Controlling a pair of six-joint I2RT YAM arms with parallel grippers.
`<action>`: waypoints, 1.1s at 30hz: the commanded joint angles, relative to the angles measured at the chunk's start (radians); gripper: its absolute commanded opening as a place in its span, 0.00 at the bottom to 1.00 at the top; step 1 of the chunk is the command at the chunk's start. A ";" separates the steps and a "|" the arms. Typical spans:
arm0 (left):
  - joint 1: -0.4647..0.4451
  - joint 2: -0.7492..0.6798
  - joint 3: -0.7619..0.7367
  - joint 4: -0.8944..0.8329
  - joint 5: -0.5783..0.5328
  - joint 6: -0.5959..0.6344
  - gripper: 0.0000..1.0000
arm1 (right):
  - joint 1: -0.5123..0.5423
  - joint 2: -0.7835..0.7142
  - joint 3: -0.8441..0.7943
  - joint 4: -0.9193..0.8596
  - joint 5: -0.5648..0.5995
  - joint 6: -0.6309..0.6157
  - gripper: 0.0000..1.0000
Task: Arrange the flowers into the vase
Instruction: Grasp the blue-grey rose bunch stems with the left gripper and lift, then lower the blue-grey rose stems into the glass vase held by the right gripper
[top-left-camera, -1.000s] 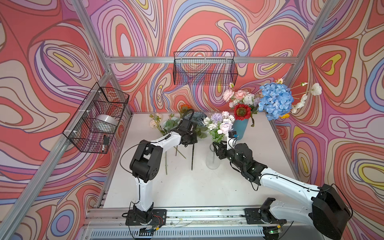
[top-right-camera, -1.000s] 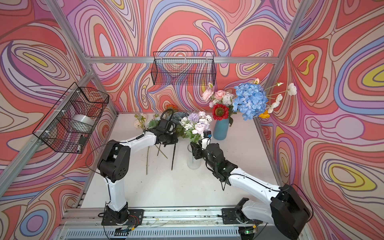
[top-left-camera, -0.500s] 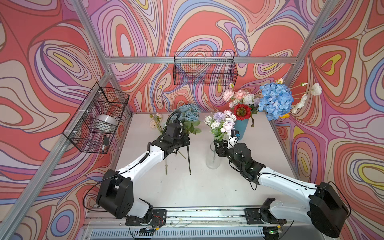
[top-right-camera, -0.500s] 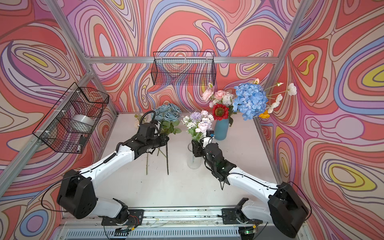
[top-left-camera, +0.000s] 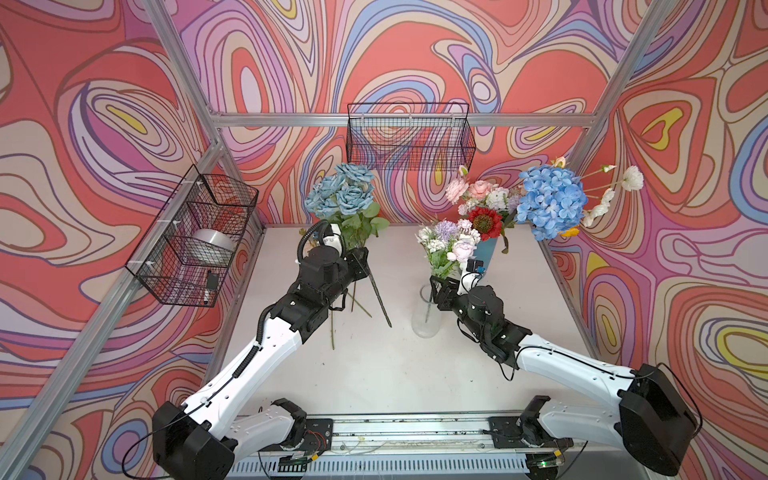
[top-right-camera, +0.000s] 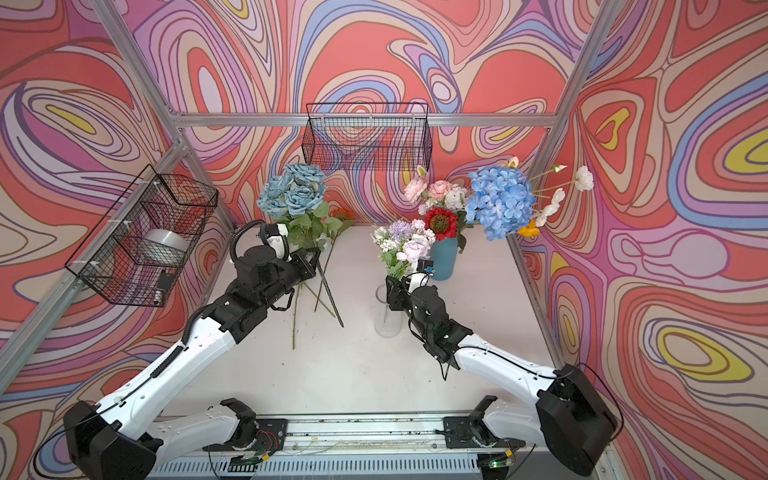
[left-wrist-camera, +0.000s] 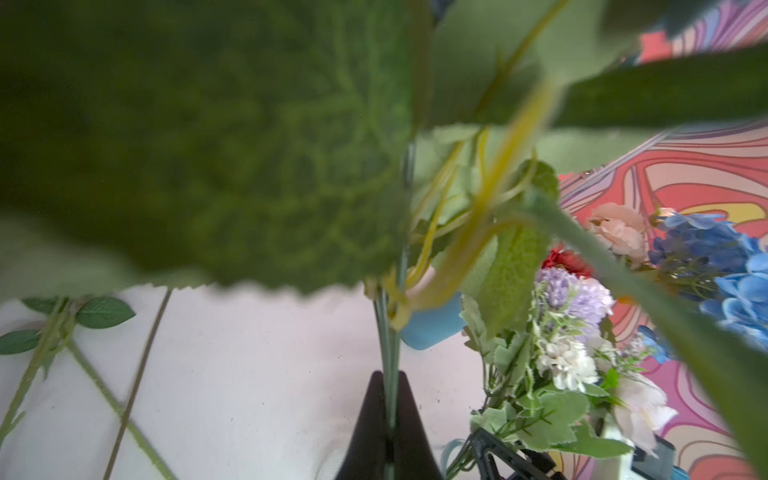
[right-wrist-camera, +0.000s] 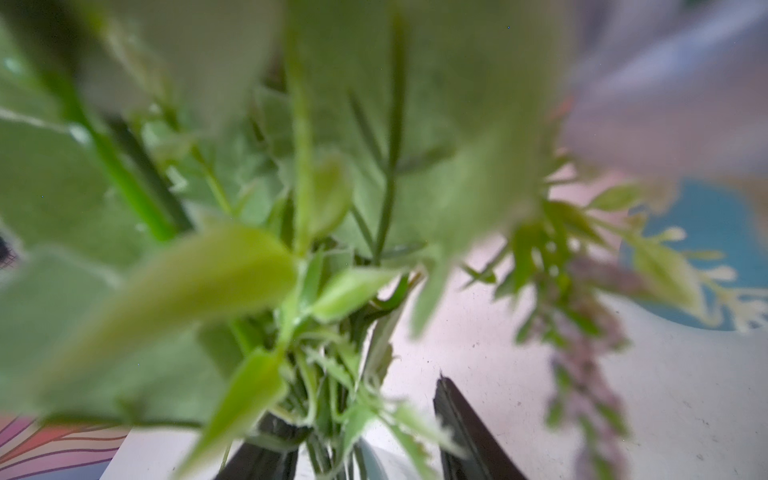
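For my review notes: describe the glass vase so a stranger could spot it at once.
On the white table, look near the middle, at the right gripper. The glass vase stands there holding a lilac-white bunch; unlike the blue vase behind it, it is clear.

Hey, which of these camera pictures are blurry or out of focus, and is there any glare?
Both top views: sharp, evenly lit, no glare, only soft shadows on the table. Left wrist view: leaves of the dusty-blue roses against the lens are blurred; the fingers and table beyond look sharper. Right wrist view: nearly all out of focus, foliage of the lilac-white spray filling it.
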 joint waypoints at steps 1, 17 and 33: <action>-0.059 0.012 0.045 0.206 -0.055 0.093 0.00 | 0.002 -0.025 0.005 -0.007 0.029 0.032 0.53; -0.192 0.257 0.168 0.615 -0.037 0.385 0.00 | 0.002 -0.069 -0.008 -0.046 0.017 0.042 0.53; -0.302 0.388 -0.016 0.886 -0.198 0.495 0.00 | 0.002 -0.112 -0.032 -0.077 0.008 0.030 0.54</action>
